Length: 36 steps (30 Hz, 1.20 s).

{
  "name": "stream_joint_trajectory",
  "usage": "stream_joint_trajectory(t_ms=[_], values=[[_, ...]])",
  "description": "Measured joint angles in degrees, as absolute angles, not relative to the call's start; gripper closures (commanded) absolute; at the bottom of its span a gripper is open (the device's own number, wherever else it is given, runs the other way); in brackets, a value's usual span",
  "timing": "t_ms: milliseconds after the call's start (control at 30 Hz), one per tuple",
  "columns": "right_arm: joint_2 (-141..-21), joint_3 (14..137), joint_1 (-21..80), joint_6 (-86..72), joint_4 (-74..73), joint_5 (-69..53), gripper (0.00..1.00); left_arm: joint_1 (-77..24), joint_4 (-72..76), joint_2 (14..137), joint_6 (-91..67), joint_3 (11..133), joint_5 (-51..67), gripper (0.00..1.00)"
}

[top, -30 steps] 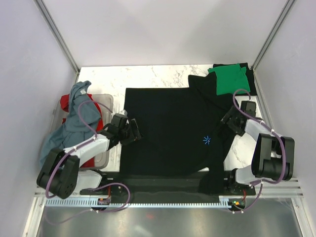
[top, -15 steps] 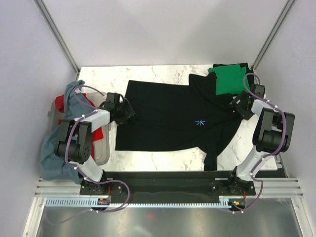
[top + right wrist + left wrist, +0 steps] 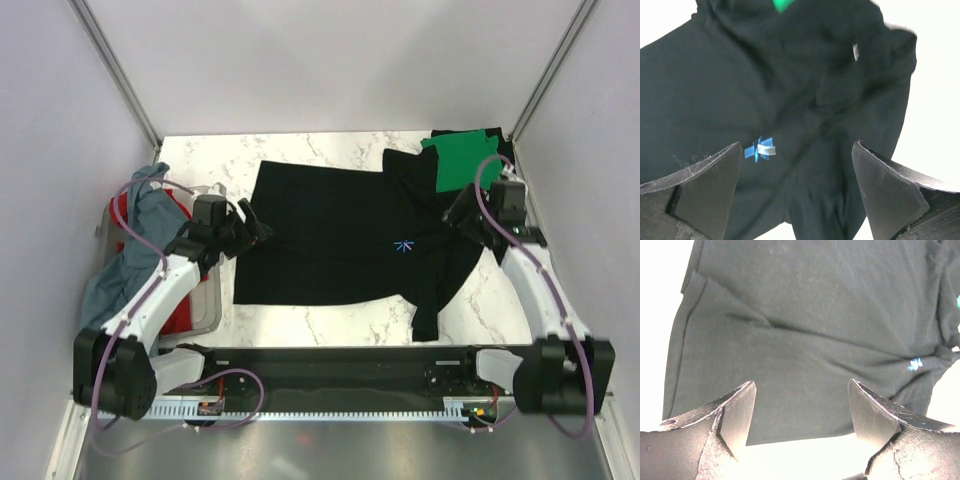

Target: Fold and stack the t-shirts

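Observation:
A black t-shirt [image 3: 340, 235] with a small blue logo [image 3: 405, 247] lies spread across the middle of the marble table, its right side bunched with a sleeve trailing toward the front. My left gripper [image 3: 250, 232] hovers open at the shirt's left edge; in the left wrist view [image 3: 800, 415] the cloth [image 3: 805, 330] lies below the fingers, with nothing between them. My right gripper [image 3: 455, 212] is open above the bunched right side [image 3: 796, 185], empty, with the logo [image 3: 760, 149] near its left finger. A folded green t-shirt [image 3: 465, 160] rests at the back right.
A translucent grey bin [image 3: 205, 300] stands at the left edge, with a grey-blue t-shirt [image 3: 130, 260] draped over it and a red one [image 3: 180, 310] inside. Dark cloth [image 3: 503, 150] shows under the green shirt. Frame posts rise at the table's back corners.
The black shirt's front part, hanging over the near edge a second ago, now lies farther back on the table. Both grippers have risen, and the right one has opened wider.

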State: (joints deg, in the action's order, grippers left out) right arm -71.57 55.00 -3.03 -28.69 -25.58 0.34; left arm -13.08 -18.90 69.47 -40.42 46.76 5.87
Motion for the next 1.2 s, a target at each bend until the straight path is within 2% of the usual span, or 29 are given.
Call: stream_joint_trajectory(t_ms=[133, 333, 500, 700, 900, 1200], values=[[-60.14, 40.47, -3.44, -33.06, -25.12, -4.75, 0.02, -14.02, -19.62, 62.96, -40.49, 40.60, 5.89, 0.18], [-58.24, 25.50, -2.72, -38.33, -26.37, -12.08, 0.03, -16.73, -22.98, 61.78, -41.39, 31.99, 5.82, 0.19], [-52.75, 23.53, -2.70, -40.42, -24.77, -11.64, 0.04, -19.11, -23.83, 58.13, -42.48, 30.46, 5.45, 0.19], [-58.17, 24.03, -2.94, -40.91, -20.51, -10.55, 0.03, -19.75, -24.14, 56.18, -42.68, 30.11, 4.67, 0.20], [-58.22, 24.03, -3.44, -40.58, -20.14, -10.13, 0.02, -19.75, -24.91, 52.90, -42.68, 29.06, 3.64, 0.20], [-61.69, 26.81, -21.65, -38.92, -21.93, -11.73, 0.02, -19.75, -25.74, 52.64, -42.65, 29.02, 3.05, 0.20]])
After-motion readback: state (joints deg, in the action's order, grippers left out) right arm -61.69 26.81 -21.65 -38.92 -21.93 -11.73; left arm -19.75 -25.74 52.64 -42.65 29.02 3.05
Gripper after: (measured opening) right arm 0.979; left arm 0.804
